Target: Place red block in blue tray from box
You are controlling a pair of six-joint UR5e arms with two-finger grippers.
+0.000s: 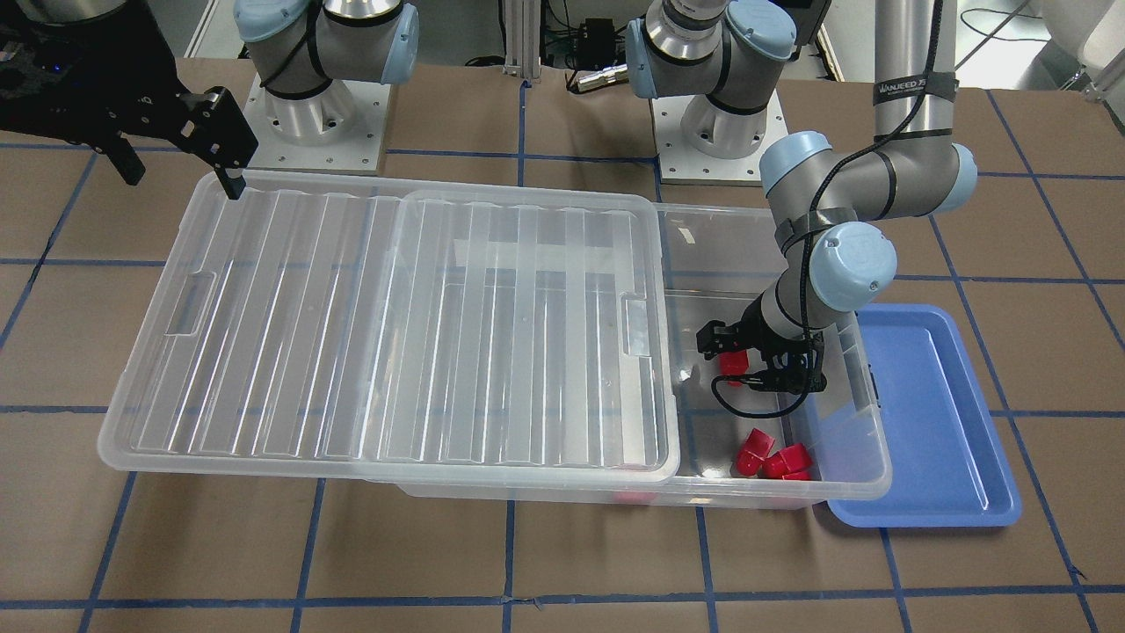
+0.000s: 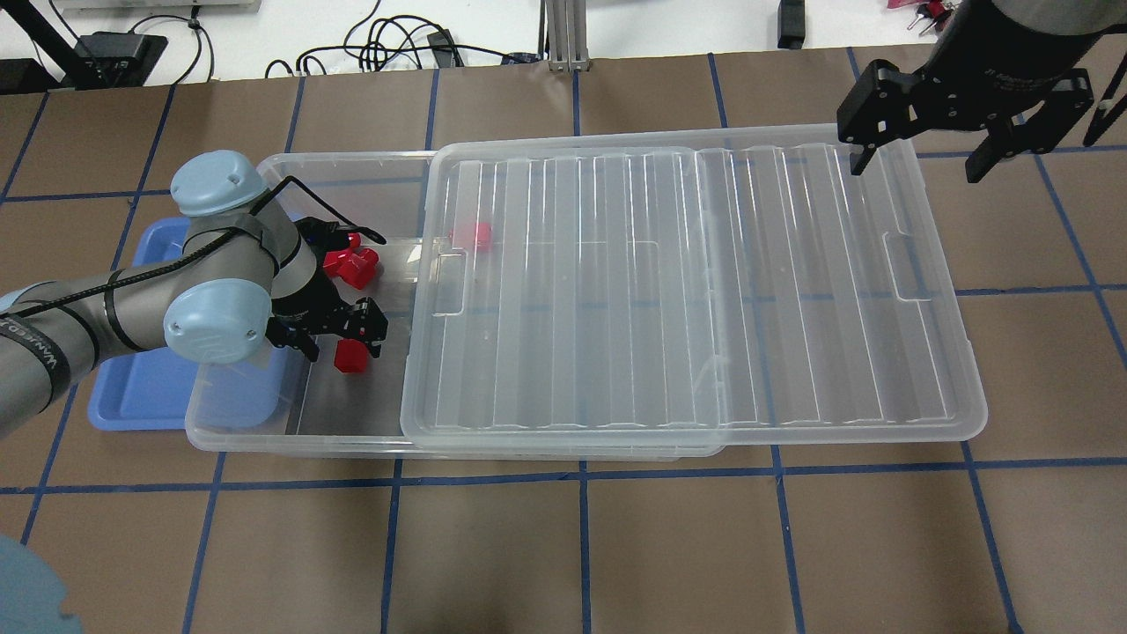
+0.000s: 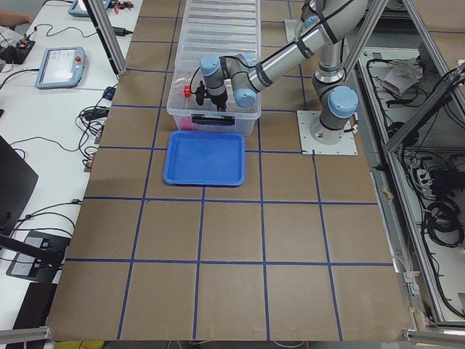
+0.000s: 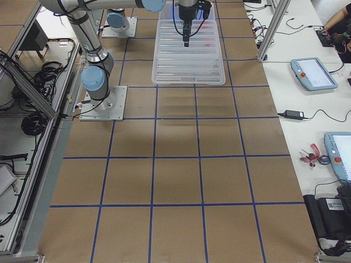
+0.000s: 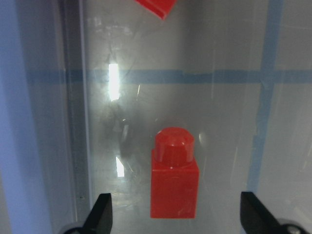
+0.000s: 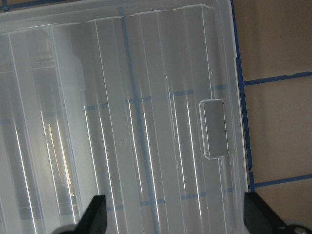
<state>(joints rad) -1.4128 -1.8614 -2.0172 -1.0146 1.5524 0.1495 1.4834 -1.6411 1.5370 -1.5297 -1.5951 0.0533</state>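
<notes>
The box [image 1: 721,255] was clear, glossy plastic, its floor catching white glare. Its lid [image 1: 395,334], across the middle of the frame, was translucent ribbed plastic with a milky sheen. The red block [image 5: 174,187], low in the wrist view, was smooth, shiny plastic. The blue tray [image 1: 932,413], at the right, was smooth plastic with a soft gloss. The table [image 1: 562,563] wore what looked like matt brown paper crossed by blue tape. The left claw [image 5: 176,207] had matt black fingers [image 5: 102,214].

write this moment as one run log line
left tool open above red block in box | right tool open over slid-aside lid | blue tray holds no block | phase: pre-grasp
</notes>
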